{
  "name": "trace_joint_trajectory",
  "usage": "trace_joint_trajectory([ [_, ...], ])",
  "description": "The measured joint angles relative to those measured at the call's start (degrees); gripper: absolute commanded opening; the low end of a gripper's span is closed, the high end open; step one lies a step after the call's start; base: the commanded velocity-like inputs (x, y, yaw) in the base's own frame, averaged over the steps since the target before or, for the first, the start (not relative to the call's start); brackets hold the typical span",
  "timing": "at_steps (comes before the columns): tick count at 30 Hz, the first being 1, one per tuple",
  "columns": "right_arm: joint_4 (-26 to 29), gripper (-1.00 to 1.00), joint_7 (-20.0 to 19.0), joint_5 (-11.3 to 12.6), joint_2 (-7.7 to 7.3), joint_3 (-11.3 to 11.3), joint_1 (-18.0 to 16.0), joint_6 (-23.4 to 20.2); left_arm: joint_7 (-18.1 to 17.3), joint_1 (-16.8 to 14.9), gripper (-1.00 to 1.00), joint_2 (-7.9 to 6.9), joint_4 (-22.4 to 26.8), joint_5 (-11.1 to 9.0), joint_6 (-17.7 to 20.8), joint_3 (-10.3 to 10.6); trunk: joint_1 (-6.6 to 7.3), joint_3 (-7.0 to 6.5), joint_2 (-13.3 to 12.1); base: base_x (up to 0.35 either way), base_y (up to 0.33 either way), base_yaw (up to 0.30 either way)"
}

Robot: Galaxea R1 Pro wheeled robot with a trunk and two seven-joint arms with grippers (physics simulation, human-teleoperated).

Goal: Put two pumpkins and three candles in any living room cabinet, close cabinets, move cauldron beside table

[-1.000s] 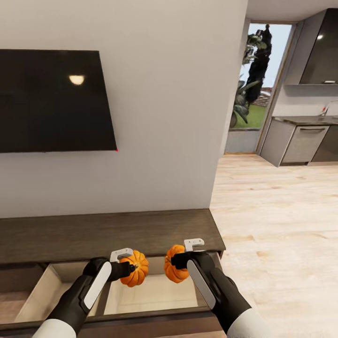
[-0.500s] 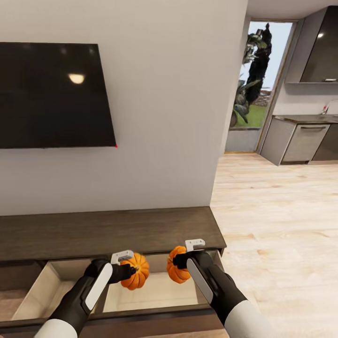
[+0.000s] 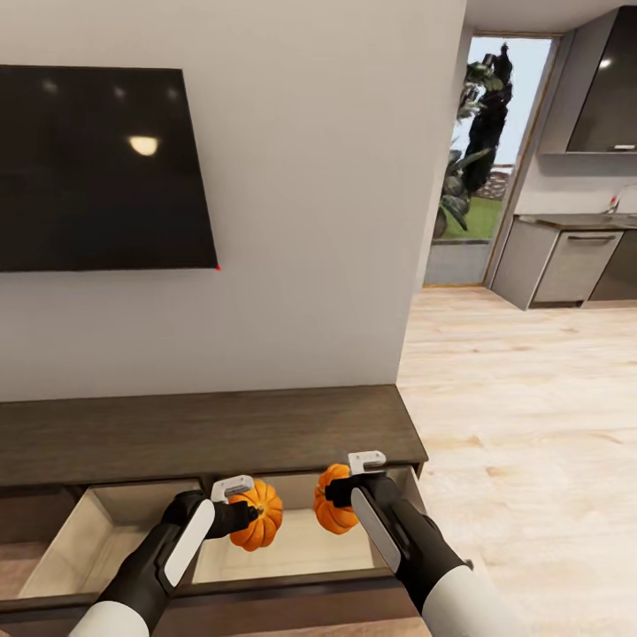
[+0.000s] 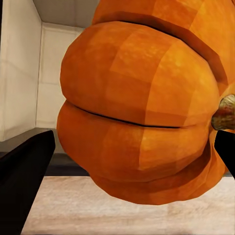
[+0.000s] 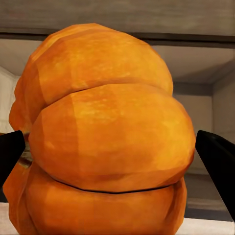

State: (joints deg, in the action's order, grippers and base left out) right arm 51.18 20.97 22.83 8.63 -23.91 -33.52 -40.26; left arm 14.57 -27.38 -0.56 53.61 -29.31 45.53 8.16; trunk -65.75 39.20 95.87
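Left gripper: the left gripper (image 3: 241,509) is clamped on the left pumpkin (image 3: 259,515), its dark fingers (image 4: 24,166) pressing opposite flanks above the open drawer.
Right gripper: the right gripper (image 3: 347,491) is clamped on the right pumpkin (image 3: 333,501), hanging over the same drawer's right half, its fingers (image 5: 218,161) on either side.
Pumpkin shape: squat, rounded, deeply ribbed lobes; the left one shows a short brownish stem (image 4: 224,112) beside one finger.
Pumpkin surface: matte orange, faintly mottled, smooth across each lobe.
Handling judgement: likely light and rigid, not fragile; the curved lobes could let a fruit roll or slip within a two-finger pinch, so gripping across the narrower stem-to-base depth, as now, looks safest. The stem seems too small to hold.
Drawer: the drawer (image 3: 292,548) stands pulled out, a pale tan, flat-bottomed box with plain walls, roomy enough for both.
Cabinet: the cabinet (image 3: 203,433) is long, low, dark-brown wood with visible grain and a flat top against the white wall.
Surroundings: a glossy black TV (image 3: 102,168) hangs above; light plank floor (image 3: 522,416) runs right toward a kitchen.
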Motion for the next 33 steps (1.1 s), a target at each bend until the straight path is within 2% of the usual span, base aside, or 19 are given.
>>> trace_joint_trajectory([
  [10,-0.99,-1.0,-0.1,-0.41,0.0,-0.01,0.0,0.23,-0.15,-0.02,-1.0,0.0,-0.16,-0.02,-0.26,0.02,-2.2,1.79,4.01,0.0,0.0,0.0],
  [20,-1.15,-1.0,-0.37,-0.44,-0.04,-0.09,0.0,1.83,-0.16,-0.09,-1.0,-0.03,-0.13,-0.01,-0.28,0.0,-4.39,3.59,8.02,0.0,0.0,0.0],
  [26,-1.28,-1.0,-0.38,-0.02,-0.08,-0.09,0.0,4.37,-0.16,-0.09,-1.0,-0.04,0.1,0.03,-0.28,-0.01,-5.71,4.67,10.43,0.0,0.0,0.0],
  [33,-1.43,-1.0,-0.38,0.05,-0.09,-0.03,0.0,4.77,-0.12,-0.16,-1.0,-0.08,0.57,0.15,-0.27,-0.07,-7.25,5.92,13.24,0.0,0.0,0.0],
])
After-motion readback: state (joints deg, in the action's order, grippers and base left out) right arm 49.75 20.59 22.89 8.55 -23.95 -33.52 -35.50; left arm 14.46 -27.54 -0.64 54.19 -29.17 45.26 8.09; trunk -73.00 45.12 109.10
